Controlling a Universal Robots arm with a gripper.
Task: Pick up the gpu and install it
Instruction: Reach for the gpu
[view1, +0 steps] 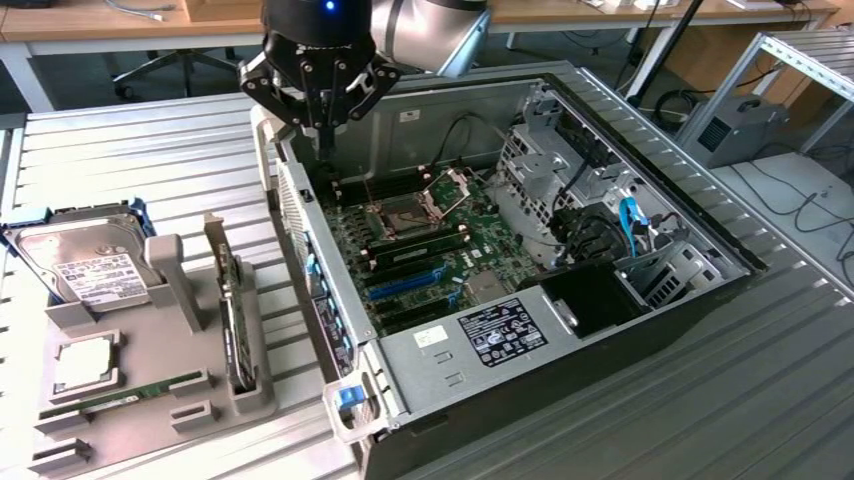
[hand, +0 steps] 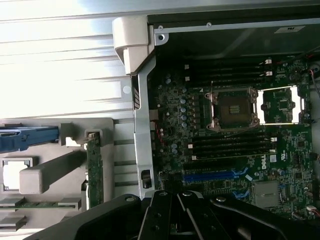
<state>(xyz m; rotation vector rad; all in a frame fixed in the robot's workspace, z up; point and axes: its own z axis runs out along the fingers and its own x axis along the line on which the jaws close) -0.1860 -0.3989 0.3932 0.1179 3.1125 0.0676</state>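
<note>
**Gripper (view1: 320, 135) pressed together and empty above the open case**

Black linked fingers are seen drawn together, and nothing is pinched between them. In the exterior view the gripper is hung over the rear wall of the open grey metal computer case (view1: 667, 172), on the side toward the exterior view's left. It is held above the green motherboard (view1: 441, 240), whose square metal processor socket (view1: 400, 215) is seen lying bare.

The gpu (view1: 238, 325), a thin green expansion card, is found standing on its long edge in a slot of the grey plastic parts holder (view1: 174, 280). This holder is set on the ribbed metal table (view1: 134, 150) just beside the case, to the exterior view's left, and the card is well apart from the gripper and untouched.

Other parts are kept in the same holder. A silver hard drive with a white label (view1: 87, 268) is propped at the far end. A square silver processor chip (view1: 83, 362) is laid flat and a narrow green memory stick (view1: 127, 395) is stood on its long edge nearer the camera.
</note>
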